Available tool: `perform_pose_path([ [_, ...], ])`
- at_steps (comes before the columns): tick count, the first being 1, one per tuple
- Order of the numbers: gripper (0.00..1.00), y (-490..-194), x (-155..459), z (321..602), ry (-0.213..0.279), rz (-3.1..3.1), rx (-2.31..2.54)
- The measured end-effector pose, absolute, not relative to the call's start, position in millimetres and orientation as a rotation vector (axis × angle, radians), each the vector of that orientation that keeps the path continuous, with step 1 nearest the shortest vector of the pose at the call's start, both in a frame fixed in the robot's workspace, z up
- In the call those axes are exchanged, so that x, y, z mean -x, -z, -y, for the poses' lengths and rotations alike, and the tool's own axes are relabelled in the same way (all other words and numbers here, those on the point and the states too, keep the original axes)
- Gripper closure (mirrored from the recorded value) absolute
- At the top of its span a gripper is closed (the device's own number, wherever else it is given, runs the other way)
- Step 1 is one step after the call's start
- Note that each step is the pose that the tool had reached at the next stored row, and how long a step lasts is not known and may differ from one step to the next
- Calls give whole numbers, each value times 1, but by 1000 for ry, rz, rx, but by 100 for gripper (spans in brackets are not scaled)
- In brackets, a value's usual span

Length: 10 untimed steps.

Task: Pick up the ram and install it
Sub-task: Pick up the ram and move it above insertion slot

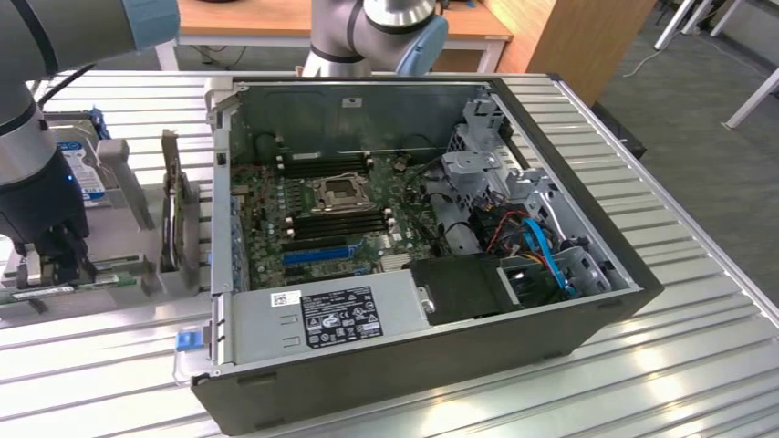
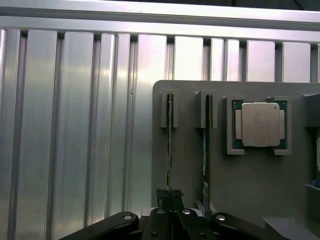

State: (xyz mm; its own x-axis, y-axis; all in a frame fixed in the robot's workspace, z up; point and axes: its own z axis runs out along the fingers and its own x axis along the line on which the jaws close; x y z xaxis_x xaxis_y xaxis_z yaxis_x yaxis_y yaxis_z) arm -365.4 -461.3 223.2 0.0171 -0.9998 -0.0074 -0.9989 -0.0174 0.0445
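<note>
Gripper (image 2: 170, 196) pinched shut on the ram (image 2: 169, 150), which stands on edge in the gray holder (image 2: 240, 190) beside a second green stick (image 2: 205, 145), at the exterior view's left of the open computer case (image 1: 426, 374).

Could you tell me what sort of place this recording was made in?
Probably a robotics lab bench for computer assembly: an open computer case with its motherboard bared sits on a ribbed metal table, beside a grey holder carrying the ram, a second stick and a processor.
</note>
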Motion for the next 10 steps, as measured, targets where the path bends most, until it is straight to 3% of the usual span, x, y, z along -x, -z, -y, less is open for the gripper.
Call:
perform_pose_path([
  [10,89,-259,365,461,56,2183,-2221],
])
